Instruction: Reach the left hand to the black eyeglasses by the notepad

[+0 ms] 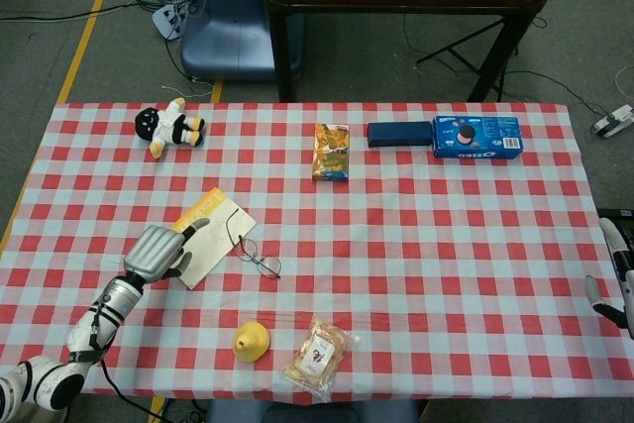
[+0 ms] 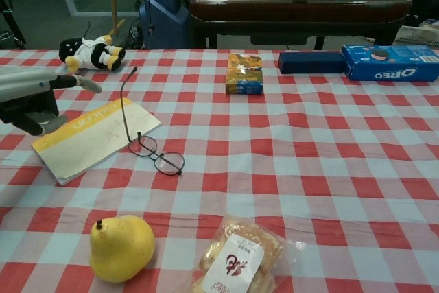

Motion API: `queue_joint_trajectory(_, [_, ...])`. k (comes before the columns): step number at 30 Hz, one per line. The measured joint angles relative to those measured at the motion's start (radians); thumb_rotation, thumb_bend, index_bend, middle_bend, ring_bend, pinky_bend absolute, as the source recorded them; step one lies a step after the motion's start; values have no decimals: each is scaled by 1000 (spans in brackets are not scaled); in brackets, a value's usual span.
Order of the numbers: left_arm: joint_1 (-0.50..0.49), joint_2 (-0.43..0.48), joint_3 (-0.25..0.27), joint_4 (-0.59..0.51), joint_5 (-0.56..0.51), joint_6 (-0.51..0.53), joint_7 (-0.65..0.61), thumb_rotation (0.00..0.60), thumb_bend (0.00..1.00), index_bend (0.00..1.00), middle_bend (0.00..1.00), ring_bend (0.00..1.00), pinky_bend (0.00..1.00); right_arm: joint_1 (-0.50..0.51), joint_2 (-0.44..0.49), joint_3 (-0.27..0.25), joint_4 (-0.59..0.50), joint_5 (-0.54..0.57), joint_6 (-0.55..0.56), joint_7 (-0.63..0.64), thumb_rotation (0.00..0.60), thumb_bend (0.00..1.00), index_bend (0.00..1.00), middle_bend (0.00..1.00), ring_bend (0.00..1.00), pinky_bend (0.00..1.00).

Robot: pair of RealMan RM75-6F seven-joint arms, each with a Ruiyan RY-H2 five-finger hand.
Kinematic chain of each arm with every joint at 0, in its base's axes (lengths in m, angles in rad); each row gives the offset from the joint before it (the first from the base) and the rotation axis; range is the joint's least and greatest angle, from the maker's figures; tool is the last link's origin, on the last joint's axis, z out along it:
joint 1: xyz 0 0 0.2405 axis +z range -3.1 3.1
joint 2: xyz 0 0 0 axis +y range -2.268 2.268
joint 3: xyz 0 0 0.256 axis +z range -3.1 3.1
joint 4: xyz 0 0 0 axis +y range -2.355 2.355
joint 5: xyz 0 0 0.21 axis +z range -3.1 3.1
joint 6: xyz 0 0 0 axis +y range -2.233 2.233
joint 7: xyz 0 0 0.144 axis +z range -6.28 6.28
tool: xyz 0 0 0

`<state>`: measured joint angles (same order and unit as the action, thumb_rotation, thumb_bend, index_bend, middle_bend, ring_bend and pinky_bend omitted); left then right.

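Left hand (image 1: 158, 250) above notepad (image 2: 92, 130), seemingly clear of eyeglasses (image 2: 156, 156).

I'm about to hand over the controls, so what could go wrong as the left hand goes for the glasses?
The left hand sits over the notepad, apart from the glasses. One thin temple arm sticks up; a sweeping finger might snag or bend it. The hand could also drag the notepad.
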<state>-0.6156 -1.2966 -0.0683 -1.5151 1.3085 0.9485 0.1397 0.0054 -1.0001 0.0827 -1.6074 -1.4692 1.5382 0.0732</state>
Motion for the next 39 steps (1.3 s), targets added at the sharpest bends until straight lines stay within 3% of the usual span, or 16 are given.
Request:
queue_joint_trajectory(7, [-19,7,-38,-23,-12,3,-20,600,570,110,923,878,940,0,-2,0,1,2,-1,-1,600,398,0,105,159,198])
queue_joint_trajectory(23, [-74,-48,-51,-62,-45,-33,72,600,570,95,923,877,940,-10,-1,0,11,10,3,11,600,398,0,105,158,198])
queue_joint_trajectory(39, [-77,-48,30,-138,-25,-67,157,600,570,86,923,877,940,-5,-9,1,19,6,-5,17,600,398,0,105,158,198])
